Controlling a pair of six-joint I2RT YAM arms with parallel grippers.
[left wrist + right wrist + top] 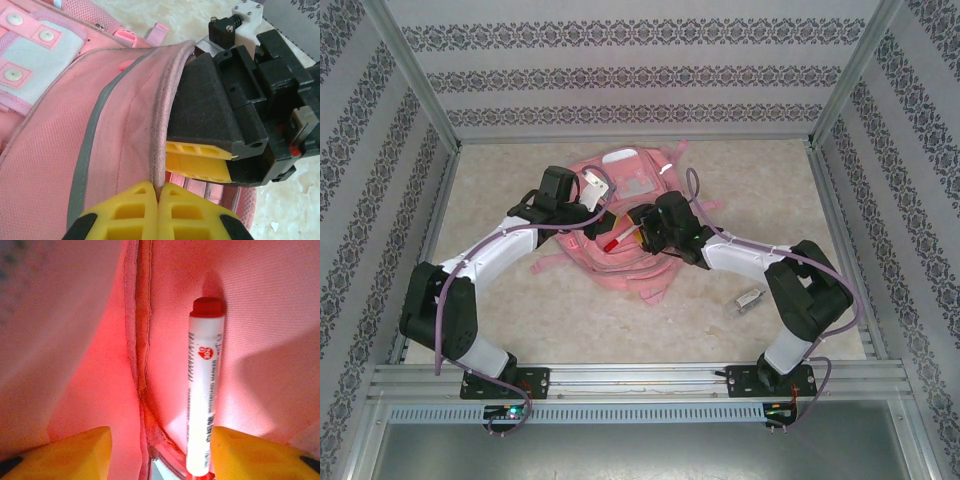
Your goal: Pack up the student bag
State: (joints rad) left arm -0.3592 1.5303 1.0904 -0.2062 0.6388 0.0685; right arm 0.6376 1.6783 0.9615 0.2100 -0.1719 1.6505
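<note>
The pink student bag (632, 172) lies flat in the middle of the table, its opening facing the arms. My left gripper (160, 192) is shut on the bag's rim (167, 100) and holds that edge up. Reaching into the opening from the right, my right gripper (638, 238) stands open, its yellow fingers (200, 160) just under the lifted rim. A white whiteboard marker with a red cap (204, 390) lies loose on the bag's pink lining (270, 315). It rests between the open jaws of the right gripper (160, 440), close beside the right finger.
A small silver-and-white object (750, 300) lies on the beige table (770, 190) to the right of the bag, near the right arm. Patterned walls and aluminium posts enclose the table on three sides.
</note>
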